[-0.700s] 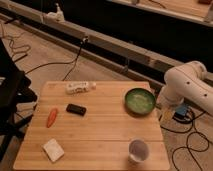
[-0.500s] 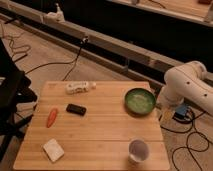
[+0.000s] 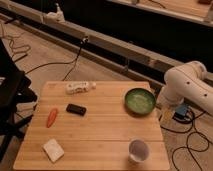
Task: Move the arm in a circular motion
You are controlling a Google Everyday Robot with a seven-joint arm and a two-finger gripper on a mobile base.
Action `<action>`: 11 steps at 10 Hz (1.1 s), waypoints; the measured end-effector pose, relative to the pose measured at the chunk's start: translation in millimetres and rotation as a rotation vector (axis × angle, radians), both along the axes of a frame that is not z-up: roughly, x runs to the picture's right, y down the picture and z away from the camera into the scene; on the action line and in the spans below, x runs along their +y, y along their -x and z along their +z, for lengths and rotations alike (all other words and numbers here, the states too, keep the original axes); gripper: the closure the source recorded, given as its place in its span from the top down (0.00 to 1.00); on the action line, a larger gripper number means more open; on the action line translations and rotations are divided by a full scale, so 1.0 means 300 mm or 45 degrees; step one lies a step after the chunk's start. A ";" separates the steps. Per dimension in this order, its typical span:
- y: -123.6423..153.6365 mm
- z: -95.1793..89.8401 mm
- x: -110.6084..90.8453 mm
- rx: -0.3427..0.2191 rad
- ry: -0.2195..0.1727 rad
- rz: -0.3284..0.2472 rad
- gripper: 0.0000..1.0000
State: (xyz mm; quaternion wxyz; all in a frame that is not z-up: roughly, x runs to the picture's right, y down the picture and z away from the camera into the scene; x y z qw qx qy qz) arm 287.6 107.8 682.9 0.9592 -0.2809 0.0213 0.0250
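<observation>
The arm (image 3: 186,86) is a thick white tube with bulbous joints and small dark dots. It reaches in from the right edge of the camera view, beside the table's right side and close to the green bowl (image 3: 139,100). Its lower end drops behind the table's right edge near the bowl. The gripper does not show; it is hidden past that lower end.
On the wooden table (image 3: 100,127) lie a white bottle (image 3: 80,87) on its side, a black flat object (image 3: 76,109), an orange carrot (image 3: 51,117), a white sponge (image 3: 53,150) and a white cup (image 3: 138,150). Cables and a blue box (image 3: 181,112) cover the floor at right. A dark chair (image 3: 12,95) stands at left.
</observation>
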 end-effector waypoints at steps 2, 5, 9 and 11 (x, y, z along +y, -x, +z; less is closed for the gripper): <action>0.000 0.000 0.000 0.000 0.000 0.000 0.65; 0.000 0.000 0.000 0.000 0.000 0.000 0.65; 0.000 0.002 0.002 -0.001 0.002 0.001 0.37; 0.000 0.002 0.002 -0.001 0.002 0.001 0.12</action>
